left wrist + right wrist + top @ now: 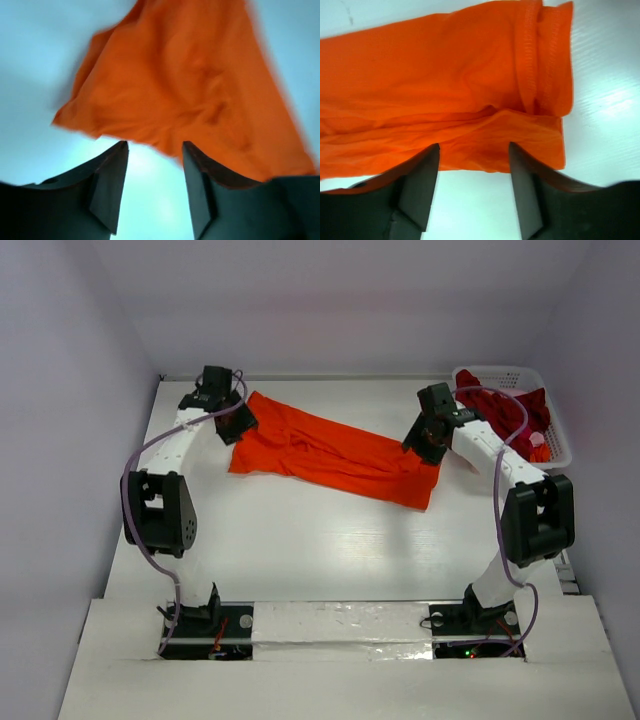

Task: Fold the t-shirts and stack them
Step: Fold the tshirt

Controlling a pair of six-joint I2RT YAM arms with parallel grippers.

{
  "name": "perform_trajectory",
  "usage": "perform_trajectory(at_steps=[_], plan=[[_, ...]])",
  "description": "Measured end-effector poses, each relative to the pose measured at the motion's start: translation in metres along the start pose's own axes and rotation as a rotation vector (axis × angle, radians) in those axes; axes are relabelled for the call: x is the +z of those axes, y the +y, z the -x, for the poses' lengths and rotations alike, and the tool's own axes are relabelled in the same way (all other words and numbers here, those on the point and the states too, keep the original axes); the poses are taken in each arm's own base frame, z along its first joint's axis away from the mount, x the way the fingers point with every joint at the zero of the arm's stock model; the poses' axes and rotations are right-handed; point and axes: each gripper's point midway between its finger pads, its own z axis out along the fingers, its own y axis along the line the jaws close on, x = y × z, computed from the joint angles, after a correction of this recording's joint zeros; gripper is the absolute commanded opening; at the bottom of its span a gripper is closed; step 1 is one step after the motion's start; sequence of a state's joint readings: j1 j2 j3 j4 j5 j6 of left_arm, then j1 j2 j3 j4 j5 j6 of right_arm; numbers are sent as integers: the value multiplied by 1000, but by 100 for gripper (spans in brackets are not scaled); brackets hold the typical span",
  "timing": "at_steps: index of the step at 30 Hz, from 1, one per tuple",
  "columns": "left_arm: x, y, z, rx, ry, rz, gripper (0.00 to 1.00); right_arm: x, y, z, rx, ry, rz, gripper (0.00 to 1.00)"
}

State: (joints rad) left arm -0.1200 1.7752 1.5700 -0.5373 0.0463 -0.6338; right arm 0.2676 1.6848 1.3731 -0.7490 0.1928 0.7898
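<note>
The orange shirt point(330, 452) lies on the desk point(320, 550) as a long, narrow band, running from the far left down toward the right middle. It looks doubled lengthwise, with creases along its length and a hemmed edge at the right end. The dark red shirt point(505, 410) is heaped in the white basket point(510, 371) at the far right corner, not yet laid out. The left jaws are at the far-left end of the band and the right jaws at its right end, each well above the cloth. In both wrist views the jaws stand apart with orange cloth and bare desk showing in the gap. The orange cloth's edge shows between the fingertips, but neither is clamped on anything. The left wrist view is blurred, but the gap there is plain enough. By my reading the lengthwise fold of the orange shirt is done and the crosswise fold is the step in hand, which puts the task well short of halfway. The next move calls for taking hold of the band's ends: reaching down until the cloth edge sits between the fingers, then pinching every layer, not just the top one. One end would then go over the other with the edges kept in line. The right end looks slightly rumpled at the hem, so a grip there needs care to avoid dragging the layers apart.
</note>
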Motion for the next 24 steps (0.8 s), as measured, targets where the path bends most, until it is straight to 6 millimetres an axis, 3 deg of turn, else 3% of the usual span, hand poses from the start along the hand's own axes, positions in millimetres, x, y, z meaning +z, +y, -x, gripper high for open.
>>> perform_trajectory(at_steps=[1,2,3,4,8,12,18,20,22,24], plan=[[7,15,-18,2,38,36,21,0,3,0,-15,5,12,40],[11,29,-34,-5,75,75,13,-1,6,1,-31,10,27,12],[16,44,-50,1,108,115,6,-2,10,2,-53,15,42,0],[18,57,-62,3,135,146,0,-1,15,3,-64,18,57,0],[18,85,-88,7,184,228,0,-4,32,5,-119,28,117,0],[7,82,-75,10,124,220,0,-8,42,-3,-162,46,157,0],[-6,82,-59,13,47,233,8,-10,51,-14,-197,68,196,0],[-5,86,-57,15,34,251,15,-9,52,-16,-203,70,202,0],[-5,88,-54,13,20,267,29,-8,52,-18,-208,78,206,2],[-5,91,-52,13,6,281,33,-8,52,-20,-210,86,213,6]])
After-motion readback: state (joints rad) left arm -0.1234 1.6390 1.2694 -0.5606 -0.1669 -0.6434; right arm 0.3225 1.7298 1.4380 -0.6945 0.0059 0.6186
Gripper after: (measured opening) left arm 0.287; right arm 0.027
